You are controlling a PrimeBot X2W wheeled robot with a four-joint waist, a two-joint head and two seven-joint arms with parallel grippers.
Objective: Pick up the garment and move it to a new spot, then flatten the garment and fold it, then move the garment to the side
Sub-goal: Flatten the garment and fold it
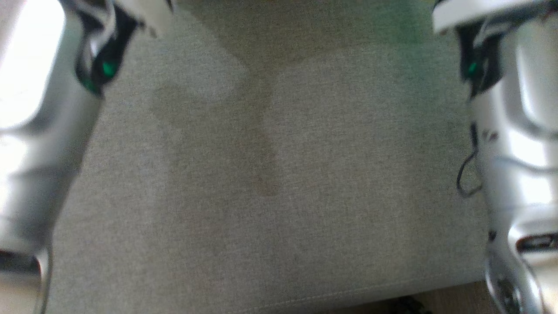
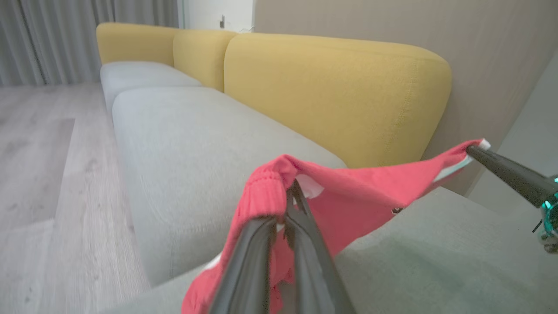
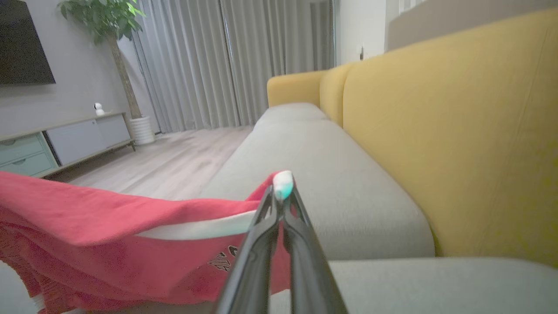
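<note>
You have both sets of fingers closed on cloth. Left fingers [image 2: 294, 192]: pinched tight on a ribbed edge of the red garment [image 2: 357, 196], which bunches over the tips. Right fingers [image 3: 280, 209]: pinched tight on a white-trimmed corner of it. The garment hangs stretched between the two, lifted above the grey seat cushion [image 2: 183, 144] of the sofa, in front of the yellow backrest [image 2: 340, 96], with loose cloth sagging below the span. You cannot tell whether the lowest fold touches the cushion. Head view: left forearm [image 1: 39, 131] and right forearm [image 1: 518, 131] at the side edges, grey cushion between them.
</note>
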